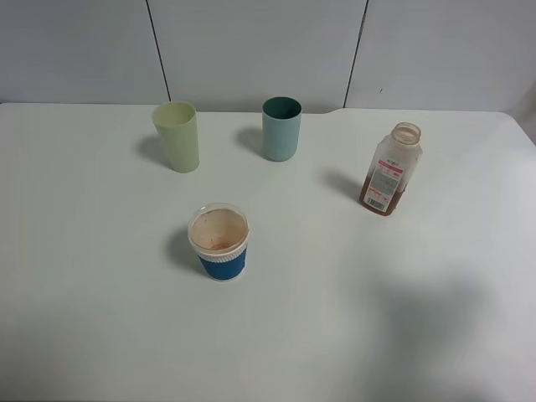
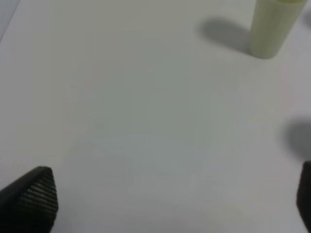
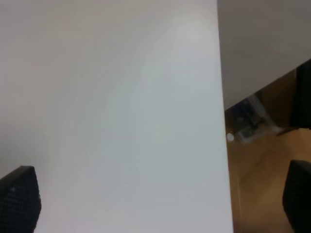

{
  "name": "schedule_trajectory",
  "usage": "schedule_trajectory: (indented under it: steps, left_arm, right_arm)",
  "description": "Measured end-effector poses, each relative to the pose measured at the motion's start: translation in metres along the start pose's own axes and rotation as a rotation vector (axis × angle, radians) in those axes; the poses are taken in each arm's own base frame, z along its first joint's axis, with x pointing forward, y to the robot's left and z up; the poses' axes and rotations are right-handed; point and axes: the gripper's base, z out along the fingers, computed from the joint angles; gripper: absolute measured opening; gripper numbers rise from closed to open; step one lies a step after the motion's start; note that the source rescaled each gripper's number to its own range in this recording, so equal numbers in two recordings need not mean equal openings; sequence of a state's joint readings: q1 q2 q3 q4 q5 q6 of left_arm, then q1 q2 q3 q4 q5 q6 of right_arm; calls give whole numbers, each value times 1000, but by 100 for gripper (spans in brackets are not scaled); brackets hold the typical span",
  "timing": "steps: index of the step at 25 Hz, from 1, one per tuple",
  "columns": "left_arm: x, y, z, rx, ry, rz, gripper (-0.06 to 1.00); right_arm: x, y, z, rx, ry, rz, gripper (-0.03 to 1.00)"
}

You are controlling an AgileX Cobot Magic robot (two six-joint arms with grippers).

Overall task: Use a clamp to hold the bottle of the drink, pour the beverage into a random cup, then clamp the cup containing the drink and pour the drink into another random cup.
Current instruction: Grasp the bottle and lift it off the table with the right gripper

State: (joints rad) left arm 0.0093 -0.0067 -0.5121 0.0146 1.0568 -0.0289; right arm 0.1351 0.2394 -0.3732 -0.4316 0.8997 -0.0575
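The clear bottle (image 1: pixel 390 169), uncapped and with a white-and-red label, stands at the right with a little brown beverage (image 1: pixel 378 204) at its bottom. A white cup with a blue band (image 1: pixel 219 243), brown-stained inside, sits near the middle front. At the back left stands the tall pale yellow-green tumbler (image 1: pixel 177 136), also seen in the left wrist view (image 2: pixel 272 26). Neither arm shows in the high view. My left gripper (image 2: pixel 175 199) is open over bare table, its fingertips (image 2: pixel 34 194) wide apart. Above the table's edge my right gripper (image 3: pixel 160 199) is open and holds nothing.
A plain teal cup (image 1: pixel 281 128) stands at the back middle. The white table (image 1: pixel 335 318) ends at a grey panelled wall behind. In the right wrist view the table edge (image 3: pixel 221 121) drops to a wooden floor (image 3: pixel 262 184).
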Motion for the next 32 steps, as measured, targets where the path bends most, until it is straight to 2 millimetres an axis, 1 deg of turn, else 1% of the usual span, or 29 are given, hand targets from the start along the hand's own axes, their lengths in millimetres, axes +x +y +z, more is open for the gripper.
schedule_trajectory:
  steps: [4,7,9,14,19,23,32]
  left_arm:
    - [0,0,0,0,0,0,100]
    - [0,0,0,0,0,0,100]
    - [0,0,0,0,0,0,100]
    - [0,0,0,0,0,0,100]
    - [0,0,0,0,0,0,100]
    - [0,0,0,0,0,0,100]
    - [0,0,0,0,0,0,100]
  right_arm:
    - [3,4,5,-7,-8,0,100]
    - [-2,5,9,-15,-12,1,100]
    - [-6,6,15,-29,2,6,100]
    - [-20,13,38,-82,63,4,100]
    - [-27,21,61,-131,130,-13,100]
    - [-32,26,72,-157,132,-27,100]
    - [-39,34,90,-202,123,-47,100]
